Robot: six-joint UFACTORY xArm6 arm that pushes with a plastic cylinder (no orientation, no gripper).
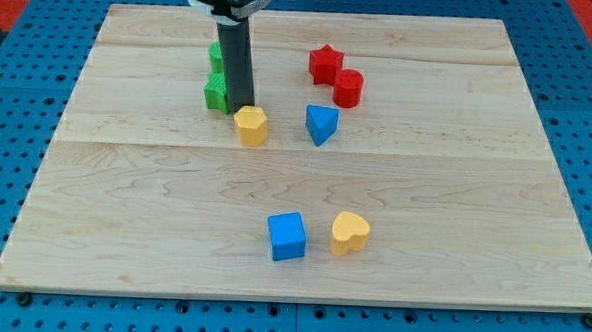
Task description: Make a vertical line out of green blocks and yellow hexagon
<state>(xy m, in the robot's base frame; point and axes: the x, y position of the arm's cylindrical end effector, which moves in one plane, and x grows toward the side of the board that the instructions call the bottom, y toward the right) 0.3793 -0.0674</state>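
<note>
Two green blocks stand one above the other at the view's upper left of the wooden board: one (215, 54) nearer the top, partly hidden by the rod, and one (217, 93) below it. The yellow hexagon (251, 125) lies just below and to the right of the lower green block. My tip (242, 109) is moving at the hexagon's top edge, right beside the lower green block.
A red star (324, 63) and a red cylinder (347, 88) sit to the right. A blue triangular block (320, 123) lies right of the hexagon. A blue cube (286, 236) and a yellow heart (349, 232) lie near the bottom. The board (124, 199) sits on a blue pegboard.
</note>
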